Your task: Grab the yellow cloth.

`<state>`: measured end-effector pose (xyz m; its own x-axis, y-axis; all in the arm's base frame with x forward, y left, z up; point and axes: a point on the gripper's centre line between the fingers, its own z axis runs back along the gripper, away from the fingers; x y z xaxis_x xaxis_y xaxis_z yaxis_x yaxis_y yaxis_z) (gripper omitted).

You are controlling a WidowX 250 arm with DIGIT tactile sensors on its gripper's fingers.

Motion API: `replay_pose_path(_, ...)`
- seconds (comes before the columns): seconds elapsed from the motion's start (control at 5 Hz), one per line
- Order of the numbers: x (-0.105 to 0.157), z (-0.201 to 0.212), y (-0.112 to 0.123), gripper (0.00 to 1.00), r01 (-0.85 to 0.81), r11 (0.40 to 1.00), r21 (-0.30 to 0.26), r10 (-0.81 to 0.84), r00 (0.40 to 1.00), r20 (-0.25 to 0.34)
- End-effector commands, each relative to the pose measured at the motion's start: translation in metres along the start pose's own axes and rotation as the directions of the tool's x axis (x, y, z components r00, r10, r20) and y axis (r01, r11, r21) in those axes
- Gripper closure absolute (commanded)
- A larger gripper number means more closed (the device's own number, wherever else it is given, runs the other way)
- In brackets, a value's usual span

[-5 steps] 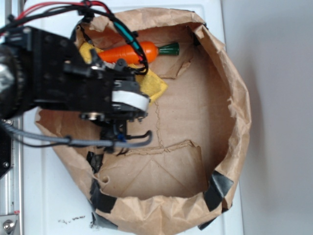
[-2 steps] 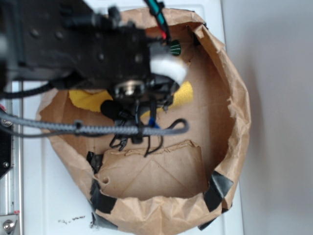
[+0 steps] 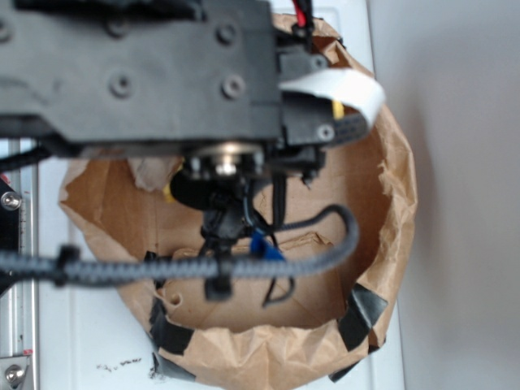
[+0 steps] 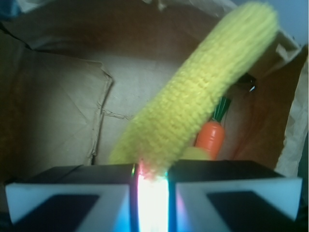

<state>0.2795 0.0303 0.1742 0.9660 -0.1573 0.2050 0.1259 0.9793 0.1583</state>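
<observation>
In the wrist view the yellow cloth (image 4: 193,106) hangs as a long fuzzy strip from my gripper (image 4: 150,171), reaching out over the bag floor. The two fingers stand close together with the cloth's end pinched between them. In the exterior view the black arm (image 3: 162,73) fills the upper half and hides the gripper. Only small bits of yellow cloth (image 3: 337,108) peek out by the arm's edge.
An orange toy carrot (image 4: 211,137) with a green top lies on the floor of the brown paper bag (image 4: 58,111), behind the cloth. The bag's crumpled rim (image 3: 394,203) rings the work area, patched with black tape (image 3: 361,313). A grey cable (image 3: 268,264) crosses the bag.
The arm has come up towards the exterior camera and shifted right, now covering the carrot. The yellow cloth has left the bag floor and hangs from the gripper.
</observation>
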Motion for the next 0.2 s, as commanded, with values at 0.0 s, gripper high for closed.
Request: replay_pose_path(0.0, 0.0204, 0.032, -0.001, 1.0, 0.04, 0.999, 0.02, -0.041, 0.998, 0.04)
